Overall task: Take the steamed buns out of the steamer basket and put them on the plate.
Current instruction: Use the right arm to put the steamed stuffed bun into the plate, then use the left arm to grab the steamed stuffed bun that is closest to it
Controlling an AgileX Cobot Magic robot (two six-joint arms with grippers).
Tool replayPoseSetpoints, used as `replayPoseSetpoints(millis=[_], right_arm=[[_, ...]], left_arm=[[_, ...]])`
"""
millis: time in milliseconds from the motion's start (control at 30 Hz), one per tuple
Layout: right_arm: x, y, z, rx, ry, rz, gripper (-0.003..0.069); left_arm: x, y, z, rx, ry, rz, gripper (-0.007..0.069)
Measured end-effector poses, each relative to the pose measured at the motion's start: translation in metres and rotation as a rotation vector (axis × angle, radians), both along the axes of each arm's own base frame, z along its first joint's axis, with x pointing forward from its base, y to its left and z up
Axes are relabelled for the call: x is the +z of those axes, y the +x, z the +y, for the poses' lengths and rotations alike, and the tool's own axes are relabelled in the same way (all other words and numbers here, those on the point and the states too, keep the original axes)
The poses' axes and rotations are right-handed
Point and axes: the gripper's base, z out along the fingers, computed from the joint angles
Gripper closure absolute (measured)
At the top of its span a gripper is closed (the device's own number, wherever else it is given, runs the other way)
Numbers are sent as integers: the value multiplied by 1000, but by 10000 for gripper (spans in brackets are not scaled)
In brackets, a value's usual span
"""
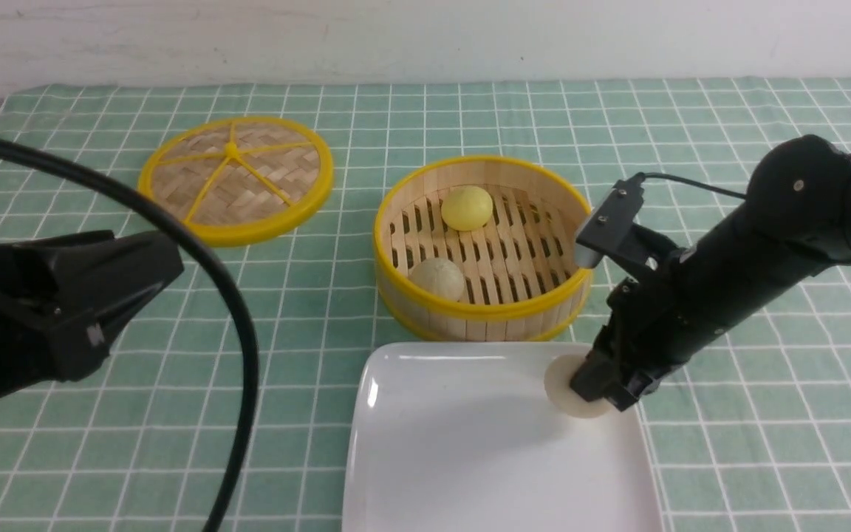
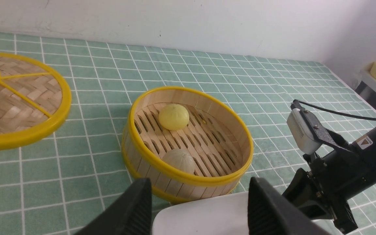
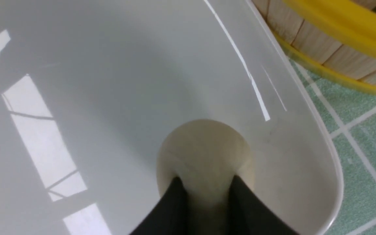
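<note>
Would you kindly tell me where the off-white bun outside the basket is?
In the front view the off-white bun lies on the plate's far right corner, between the right gripper's fingers, just in front of the steamer basket.

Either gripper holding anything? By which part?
Right gripper pinches the off-white bun by its top, bun resting on the plate. Left gripper open, empty.

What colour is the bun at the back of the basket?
Pale yellow. That bun shows best in the left wrist view.

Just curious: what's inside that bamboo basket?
Two buns lie on its slatted floor: a pale yellow bun farther back, an off-white bun nearer. The basket wall hides that one's underside.
</note>
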Motion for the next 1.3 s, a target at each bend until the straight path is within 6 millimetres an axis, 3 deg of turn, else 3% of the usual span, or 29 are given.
replayPoseSetpoints(millis=[300,533,700,833,900,1067,1200,1300], right_arm=[[3,6,0,-38,8,-65,247],[4,8,0,-59,23,-78,183],[13,8,0,-71,40,-107,176],[49,11,2,-70,87,-210,175],[86,17,5,-67,135,-313,174],[135,28,13,-76,224,-363,174],[143,42,20,-67,242,-343,174],[132,58,25,-61,212,-334,174]], left_arm=[[0,0,1,7,1,-5,208],[0,0,0,4,1,-3,208],[0,0,0,3,2,-3,208],[0,0,0,3,2,-3,208],[0,0,0,3,2,-3,208],[0,0,0,1,2,-2,208],[0,0,0,-1,2,-1,208],[0,0,-1,-10,-10,7,208]])
